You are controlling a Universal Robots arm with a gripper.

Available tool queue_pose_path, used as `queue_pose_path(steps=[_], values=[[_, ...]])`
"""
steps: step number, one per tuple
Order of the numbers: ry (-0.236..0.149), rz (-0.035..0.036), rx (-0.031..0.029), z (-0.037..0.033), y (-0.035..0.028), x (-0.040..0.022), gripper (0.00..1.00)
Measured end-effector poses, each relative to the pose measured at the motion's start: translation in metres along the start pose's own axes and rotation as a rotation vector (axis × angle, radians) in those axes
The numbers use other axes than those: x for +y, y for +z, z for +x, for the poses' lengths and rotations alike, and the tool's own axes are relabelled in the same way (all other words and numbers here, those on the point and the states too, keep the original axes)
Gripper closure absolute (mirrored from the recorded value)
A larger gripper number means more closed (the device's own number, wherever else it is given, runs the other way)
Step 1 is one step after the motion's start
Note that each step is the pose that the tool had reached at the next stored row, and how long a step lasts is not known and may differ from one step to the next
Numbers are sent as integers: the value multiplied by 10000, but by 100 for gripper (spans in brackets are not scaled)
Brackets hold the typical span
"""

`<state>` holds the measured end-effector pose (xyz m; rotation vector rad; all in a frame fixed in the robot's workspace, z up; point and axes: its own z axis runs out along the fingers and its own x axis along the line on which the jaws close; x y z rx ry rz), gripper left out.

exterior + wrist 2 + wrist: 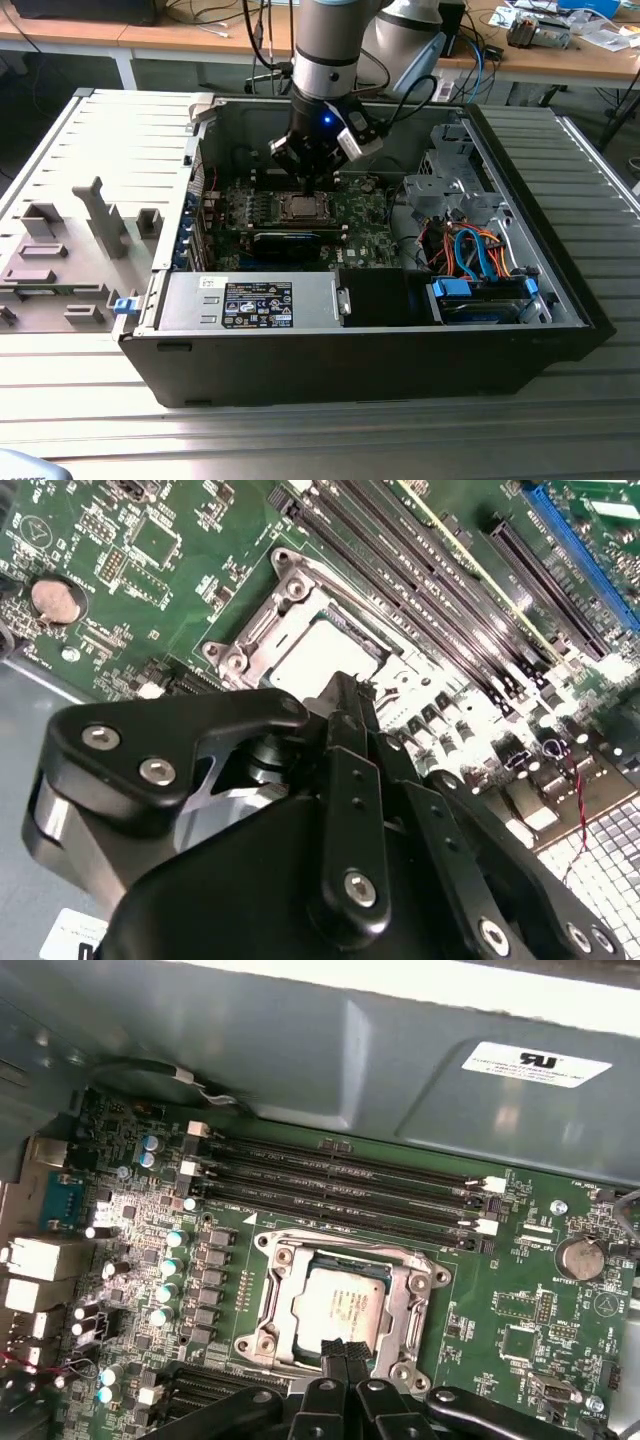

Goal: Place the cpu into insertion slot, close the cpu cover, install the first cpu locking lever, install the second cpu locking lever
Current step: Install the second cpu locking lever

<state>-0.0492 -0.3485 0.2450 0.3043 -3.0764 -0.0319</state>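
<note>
The cpu (335,1305), a small silver-grey square, lies flat in the insertion slot (262,1345) on the green motherboard (520,1310). The silvery cpu cover (398,1305) lies down around it, framing the chip. My gripper (346,1352) is shut, its black fingertips (334,1355) together at the slot's edge and just over one side of the chip, with nothing visible between them. In the second wrist view the gripper (350,695) hides part of the cpu (315,655) and the cover (262,630). In the exterior view the gripper (315,185) hangs right above the cpu (300,208) inside the open case.
Long black memory slots (350,1175) run beside the socket, below the grey case wall (350,1050). A coin battery (578,1257) sits on the board. A power supply (250,300), a drive cage (450,185) and coloured cables (475,250) fill the case. Grey fixtures (60,250) stand on the table.
</note>
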Motion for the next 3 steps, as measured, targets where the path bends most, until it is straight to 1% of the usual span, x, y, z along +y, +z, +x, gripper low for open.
queue_pose_path(steps=[3], values=[[0, 0, 0, 0, 0, 0, 89]])
